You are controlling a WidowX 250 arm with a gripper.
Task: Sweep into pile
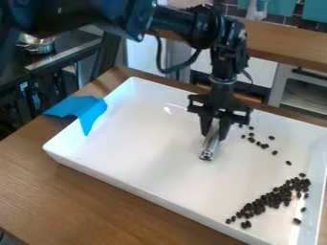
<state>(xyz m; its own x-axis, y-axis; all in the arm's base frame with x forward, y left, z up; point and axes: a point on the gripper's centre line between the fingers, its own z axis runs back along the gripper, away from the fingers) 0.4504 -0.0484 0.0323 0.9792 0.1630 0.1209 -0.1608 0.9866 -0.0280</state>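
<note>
Hand: the hand (214, 135) hangs over the tray, clenched on a silver tube.
Tube: the tube (209, 146) leans, its free end jutting below the hand toward the camera; whether it touches the tray floor, I cannot tell.
Main beans: the dark beans (275, 197) lie in the tray to the view's right of the hand and nearer the camera, in a slanting band, crowded along its middle and thin at the near end, with a few strays beside it.
Loose beans: a scattered line (264, 146) starts just beside the hand and runs to the right, toward the band but apart from it.
Tray: white and shallow, the tray (140, 143) spreads below and around the hand, on the wooden worktop (83, 206).
Tape: a strip of blue tape is stuck over the tray's rim, well left of the hand.
Pot: a metal pot (38, 47) sits far behind the hand, to the left.
</note>
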